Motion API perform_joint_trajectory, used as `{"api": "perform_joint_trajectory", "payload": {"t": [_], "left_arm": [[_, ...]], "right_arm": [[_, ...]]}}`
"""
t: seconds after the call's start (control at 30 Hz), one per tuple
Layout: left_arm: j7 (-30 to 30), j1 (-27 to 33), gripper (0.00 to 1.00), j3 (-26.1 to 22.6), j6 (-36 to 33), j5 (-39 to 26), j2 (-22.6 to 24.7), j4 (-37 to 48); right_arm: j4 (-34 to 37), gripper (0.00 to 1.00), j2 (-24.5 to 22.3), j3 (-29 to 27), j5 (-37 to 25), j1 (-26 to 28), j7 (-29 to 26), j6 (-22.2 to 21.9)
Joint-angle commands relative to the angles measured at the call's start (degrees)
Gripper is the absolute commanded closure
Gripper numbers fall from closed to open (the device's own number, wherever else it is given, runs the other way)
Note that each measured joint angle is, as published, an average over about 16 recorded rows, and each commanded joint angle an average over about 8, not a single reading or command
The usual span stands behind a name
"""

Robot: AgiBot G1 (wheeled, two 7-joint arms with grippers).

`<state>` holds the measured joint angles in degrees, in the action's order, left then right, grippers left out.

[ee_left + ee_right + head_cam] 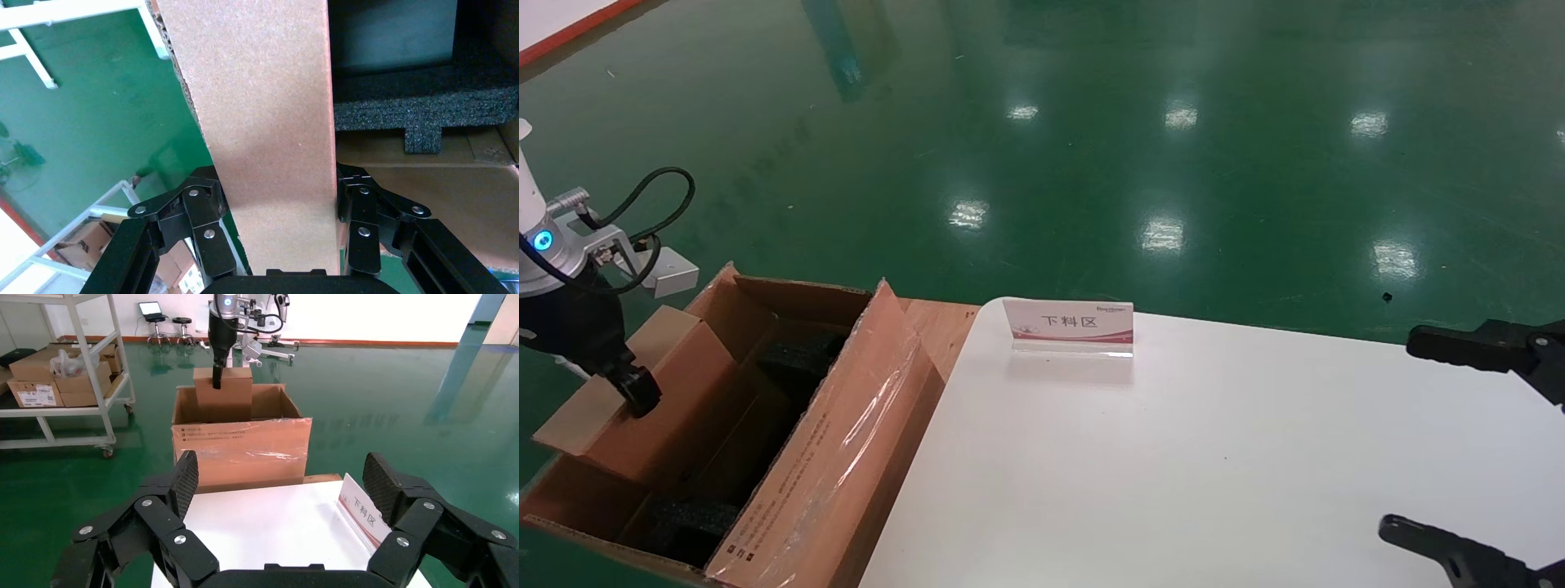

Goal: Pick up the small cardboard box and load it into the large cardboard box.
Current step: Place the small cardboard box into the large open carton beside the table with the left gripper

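Note:
My left gripper (633,390) is shut on the small cardboard box (678,400), a plain brown oblong with a paler top face. It holds the box partway down inside the large cardboard box (838,441), along the side far from the table. In the left wrist view the small cardboard box (269,116) fills the gap between the left gripper's (276,205) fingers, with black foam (422,101) lying below. The right wrist view shows the small cardboard box (229,395) sticking up out of the large cardboard box (245,444). My right gripper (281,478) hangs open over the white table (1173,457), holding nothing.
A small sign card (1068,327) stands near the table's far edge. The carton's taped, printed flap (846,425) rises beside the table's left edge. A shelf cart with boxes (61,373) stands on the green floor beyond the carton. The right gripper (1418,441) shows at the table's right side.

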<state>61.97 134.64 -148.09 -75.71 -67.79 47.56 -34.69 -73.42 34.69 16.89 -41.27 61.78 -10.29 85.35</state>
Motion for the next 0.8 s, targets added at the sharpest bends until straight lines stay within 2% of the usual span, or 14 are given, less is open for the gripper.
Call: {"api": "perform_joint_trajectory", "payload": {"t": [0.03, 0.8], "left_arm": [[0.0, -0.6, 1.0, 0.0, 0.3, 0.1, 0.1, 0.3], [-3.4, -6.6, 1.0, 2.0, 2.8, 2.5, 3.2, 10.0]], "right_arm": [[0.0, 0.0, 0.0, 0.0, 0.0, 0.0, 0.0, 0.0], [0.0, 0.0, 0.0, 0.1, 0.1, 0.0, 0.0, 0.0]]}}
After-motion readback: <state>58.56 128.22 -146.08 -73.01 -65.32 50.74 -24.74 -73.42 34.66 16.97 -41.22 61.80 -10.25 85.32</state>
